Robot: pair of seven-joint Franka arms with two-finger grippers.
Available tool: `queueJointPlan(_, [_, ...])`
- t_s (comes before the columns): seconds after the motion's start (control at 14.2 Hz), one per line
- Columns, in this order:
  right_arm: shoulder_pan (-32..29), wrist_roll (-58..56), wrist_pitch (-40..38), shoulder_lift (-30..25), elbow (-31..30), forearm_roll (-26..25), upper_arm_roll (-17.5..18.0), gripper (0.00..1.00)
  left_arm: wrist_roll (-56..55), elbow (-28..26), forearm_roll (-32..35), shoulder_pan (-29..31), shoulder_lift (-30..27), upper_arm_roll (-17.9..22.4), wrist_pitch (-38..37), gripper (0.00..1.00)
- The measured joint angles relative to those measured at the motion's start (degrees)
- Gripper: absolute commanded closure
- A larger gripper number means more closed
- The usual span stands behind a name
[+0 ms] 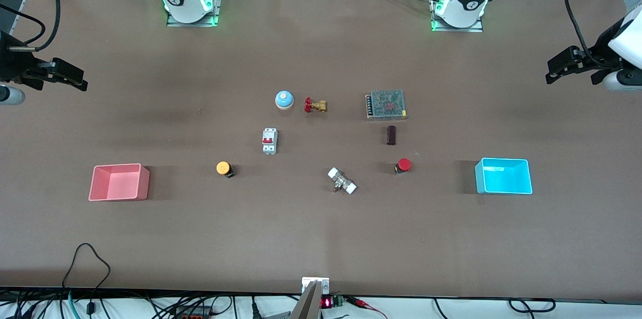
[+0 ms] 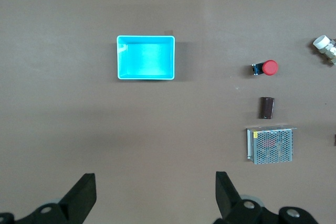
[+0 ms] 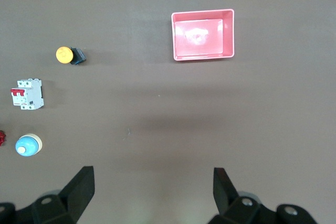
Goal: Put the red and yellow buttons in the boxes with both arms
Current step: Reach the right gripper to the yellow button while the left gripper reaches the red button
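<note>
The yellow button (image 1: 223, 168) lies on the table beside the pink bin (image 1: 119, 182), toward the right arm's end. The red button (image 1: 404, 165) lies beside the cyan bin (image 1: 503, 176), toward the left arm's end. Both bins are empty. My right gripper (image 1: 80, 82) hangs open and empty over the table's edge at its own end. My left gripper (image 1: 550, 74) hangs open and empty over the edge at its end. The right wrist view shows its open gripper (image 3: 154, 179), the yellow button (image 3: 64, 55) and the pink bin (image 3: 202, 34). The left wrist view shows its open gripper (image 2: 156, 184), the red button (image 2: 269, 67) and the cyan bin (image 2: 145, 57).
In the table's middle stand a blue bell (image 1: 284, 99), a brass valve with a red handle (image 1: 315, 105), a grey mesh-topped box (image 1: 385, 104), a white circuit breaker (image 1: 270, 140), a dark block (image 1: 391, 135) and a white fitting (image 1: 342, 181) between the buttons.
</note>
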Motion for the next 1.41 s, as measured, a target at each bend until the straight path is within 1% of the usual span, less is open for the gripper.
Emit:
queueJointPlan(0.35, [0.22, -0.06, -0.11, 0.45, -0.07, 0.00, -0.04, 0.00, 0.08, 0.08, -0.01, -0.02, 0.18, 0.00, -0.10, 0.00])
queueJointPlan(0.56, [1.21, -0.06, 2.83, 2.95, -0.45, 0.03, 0.04, 0.00, -0.56, 0.10, -0.60, -0.47, 2.68, -0.17, 1.06, 0.00])
queueJointPlan(0.77, [4.38, 0.02, 10.73, 9.05, -0.86, 1.39, 0.19, 0.00, -5.67, 0.08, -3.36, -1.88, 7.64, -0.36, 4.47, 0.00])
queueJointPlan(1.05, [10.36, 0.27, 21.37, 17.79, -0.63, 2.17, 0.38, 0.00, -14.87, 0.09, -3.53, -6.17, 14.65, -0.57, 10.11, 0.00])
queueJointPlan(1.2, [12.48, 0.35, 25.13, 20.96, -0.54, 3.10, 0.40, 0.00, -19.77, 0.06, -3.53, -8.37, 17.66, -0.64, 13.54, 0.00])
queueJointPlan(1.41, [14.81, 0.23, 27.74, 25.52, -0.39, 6.84, 0.41, 0.00, -27.86, 0.02, -3.54, -12.03, 22.44, -0.71, 19.42, 0.00])
